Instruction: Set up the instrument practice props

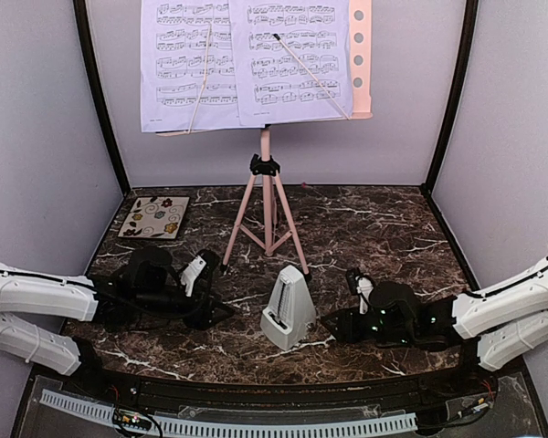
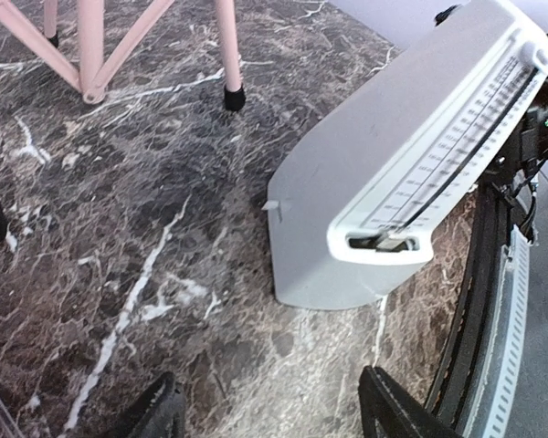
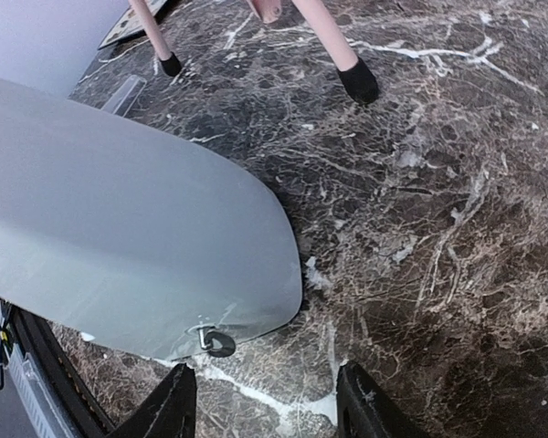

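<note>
White-grey pyramid-shaped metronome (image 1: pixel 286 312) stood at lower centre; left fingers (image 2: pixel 160 412) and right fingers (image 3: pixel 172 409) gaped empty; any retreat should be level, avoiding nudges.

Bright, even light; soft shadows.

Table (image 1: pixel 384 228), dark marble: coaster (image 1: pixel 154 217) at frame left; music stand (image 1: pixel 268 210) mid-frame; metronome (image 1: pixel 288 310) upright, below it.

Pink, white, dark marble.
Pink music stand (image 1: pixel 267 196); white black-noted pages (image 1: pixel 247 59); white-grey metronome (image 1: pixel 287 312); brown white-veined table (image 1: pixel 393 228); floral coaster (image 1: pixel 154 217).
</note>
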Controlling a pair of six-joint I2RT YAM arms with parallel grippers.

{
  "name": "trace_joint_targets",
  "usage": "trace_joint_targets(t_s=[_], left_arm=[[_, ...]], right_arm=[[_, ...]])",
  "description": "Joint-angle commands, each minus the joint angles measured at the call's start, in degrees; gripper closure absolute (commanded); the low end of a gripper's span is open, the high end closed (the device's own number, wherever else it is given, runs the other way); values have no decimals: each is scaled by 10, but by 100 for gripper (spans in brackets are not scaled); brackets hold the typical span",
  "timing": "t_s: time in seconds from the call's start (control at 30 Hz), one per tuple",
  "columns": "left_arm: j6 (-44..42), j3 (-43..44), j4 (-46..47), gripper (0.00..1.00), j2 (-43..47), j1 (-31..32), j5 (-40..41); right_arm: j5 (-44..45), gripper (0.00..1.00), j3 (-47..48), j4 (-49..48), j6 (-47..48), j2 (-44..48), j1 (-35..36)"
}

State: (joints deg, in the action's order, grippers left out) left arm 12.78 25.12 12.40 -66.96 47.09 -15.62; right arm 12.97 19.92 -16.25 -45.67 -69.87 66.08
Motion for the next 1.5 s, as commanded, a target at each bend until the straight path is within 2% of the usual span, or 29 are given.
trace_joint_targets(t_s=[0.0,0.1,0.3,0.73,1.03,1.17,1.27,1.47], left_arm=[[-1,-11,112,36,-33,20,-3],[6,-10,146,41,-77,32,0],[28,-14,219,48,-135,40,3],[46,-25,300,54,-198,67,18],[78,-6,380,59,-260,70,49],[104,0,418,60,-282,70,46],[112,3,424,58,-289,75,45],[111,-5,414,54,-278,79,65]], right_arm=[[18,49,29,-62,-14,-45,3],[28,53,45,-66,-13,-64,-2],[22,52,65,-82,3,-94,-26],[-32,53,167,-117,62,-204,-65],[-64,49,187,-118,100,-219,-104],[-82,41,168,-119,123,-160,-116],[-99,25,149,-122,132,-121,-116],[-122,3,102,-162,125,-68,-104]])
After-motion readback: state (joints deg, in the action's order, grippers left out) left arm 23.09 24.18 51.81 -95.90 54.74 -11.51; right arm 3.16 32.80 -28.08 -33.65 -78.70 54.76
